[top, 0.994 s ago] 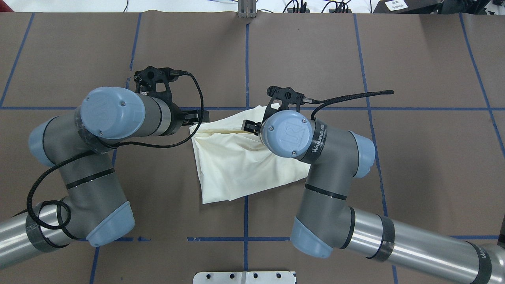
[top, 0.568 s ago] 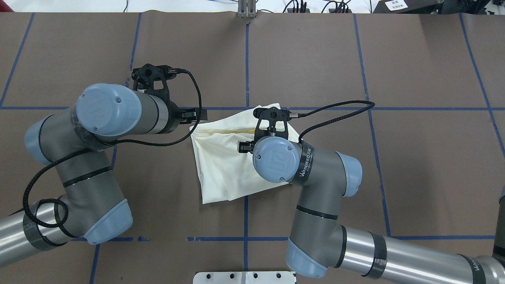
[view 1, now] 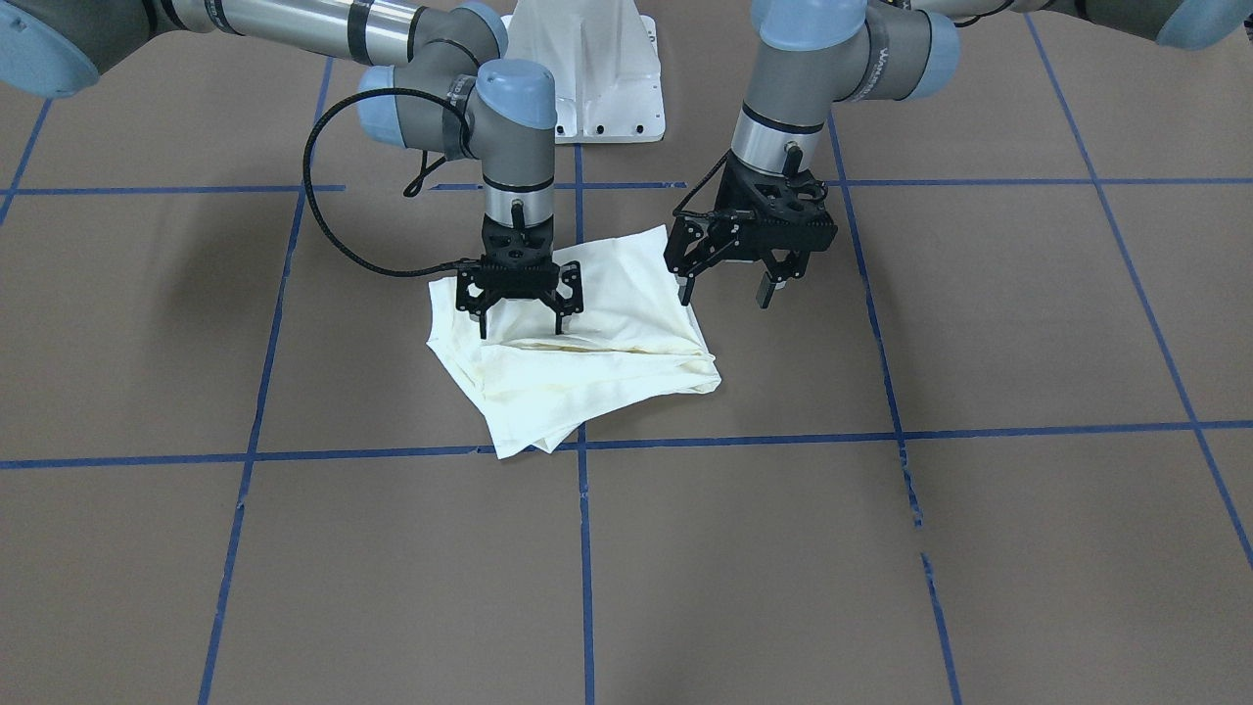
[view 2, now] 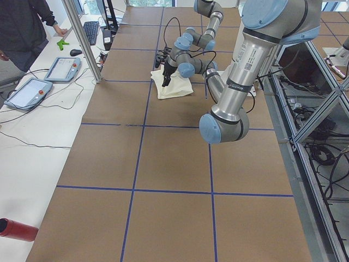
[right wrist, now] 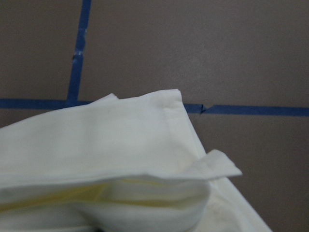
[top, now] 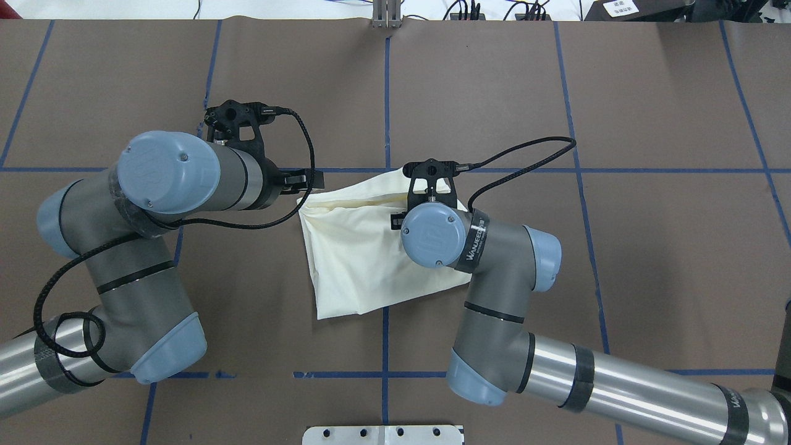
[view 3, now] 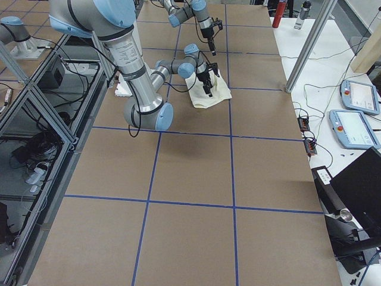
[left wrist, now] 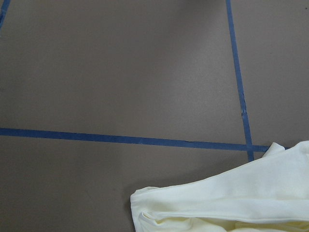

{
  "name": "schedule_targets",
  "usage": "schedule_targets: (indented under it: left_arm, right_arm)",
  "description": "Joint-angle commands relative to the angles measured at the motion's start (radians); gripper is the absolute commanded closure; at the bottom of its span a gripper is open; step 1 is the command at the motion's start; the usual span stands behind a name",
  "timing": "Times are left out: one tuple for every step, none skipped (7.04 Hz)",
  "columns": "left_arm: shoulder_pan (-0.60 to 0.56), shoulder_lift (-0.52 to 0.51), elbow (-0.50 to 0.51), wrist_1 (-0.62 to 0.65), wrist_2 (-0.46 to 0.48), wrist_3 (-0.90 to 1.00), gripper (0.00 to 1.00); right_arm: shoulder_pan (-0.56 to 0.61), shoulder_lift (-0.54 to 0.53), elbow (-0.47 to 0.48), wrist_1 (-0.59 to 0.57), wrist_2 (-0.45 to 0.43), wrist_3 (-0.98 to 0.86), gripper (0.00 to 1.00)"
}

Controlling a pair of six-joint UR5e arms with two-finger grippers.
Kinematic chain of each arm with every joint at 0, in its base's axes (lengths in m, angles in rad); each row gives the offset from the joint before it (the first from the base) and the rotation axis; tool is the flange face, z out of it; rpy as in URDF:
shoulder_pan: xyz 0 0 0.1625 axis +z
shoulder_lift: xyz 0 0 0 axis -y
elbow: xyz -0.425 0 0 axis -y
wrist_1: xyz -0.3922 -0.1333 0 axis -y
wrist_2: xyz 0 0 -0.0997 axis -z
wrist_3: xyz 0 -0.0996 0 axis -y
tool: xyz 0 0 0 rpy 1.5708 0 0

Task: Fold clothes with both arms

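Observation:
The clothes (view 1: pixel 587 367) lie as a folded cream bundle near the middle of the brown table, plain side up, with loose layered edges; no print shows. In the overhead view the clothes (top: pixel 352 259) sit between both arms. My right gripper (view 1: pixel 522 328) slants down onto the bundle's top, fingers spread open and tips at the fabric. The left gripper (view 1: pixel 725 291) hovers open beside the bundle's edge, holding nothing. The left wrist view shows a corner of the clothes (left wrist: pixel 231 203). In the right wrist view the stacked folds (right wrist: pixel 120 140) fill the lower part.
Blue tape lines (view 1: pixel 881 431) grid the brown table cover. The white pedestal base (view 1: pixel 587 69) stands behind the bundle. A side bench holds tablets (view 2: pixel 32 93) and a person (view 2: pixel 27 24) stands there. Black cables (top: pixel 519 151) loop from both wrists.
The right arm has turned and lowered its gripper over the bundle's middle. The bundle's far flap shifted slightly. The left arm barely moved.

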Motion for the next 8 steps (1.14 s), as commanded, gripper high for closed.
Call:
schedule_targets:
  left_arm:
    - [0.002, 0.001, -0.001, 0.0, 0.002, -0.003, 0.0]
    - [0.003, 0.001, -0.004, 0.0, 0.0, -0.003, 0.0]
    - [0.005, 0.002, -0.003, 0.0, 0.0, -0.003, 0.0]
    - [0.011, 0.002, -0.003, 0.0, 0.0, -0.004, 0.0]
    - [0.029, -0.001, 0.017, -0.005, 0.002, -0.051, 0.0]
    - [0.088, 0.001, 0.016, -0.011, 0.003, -0.091, 0.0]
    - [0.151, 0.004, 0.014, -0.012, 0.009, -0.159, 0.0]
    - [0.184, 0.004, 0.004, -0.015, 0.011, -0.187, 0.0]
  right_arm:
    - [0.107, 0.12, -0.191, 0.009, 0.009, -0.041, 0.0]
    - [0.152, 0.174, -0.297, 0.07, 0.014, -0.041, 0.0]
    - [0.225, 0.185, -0.304, 0.099, 0.123, -0.066, 0.0]
    - [0.288, 0.198, -0.287, 0.1, 0.256, -0.102, 0.0]
    - [0.343, 0.193, -0.26, 0.093, 0.366, -0.167, 0.0]
    - [0.403, 0.179, -0.246, 0.092, 0.468, -0.252, 0.0]
    - [0.43, 0.147, -0.231, 0.095, 0.479, -0.297, 0.0]
    - [0.466, 0.127, -0.223, 0.093, 0.517, -0.361, 0.0]
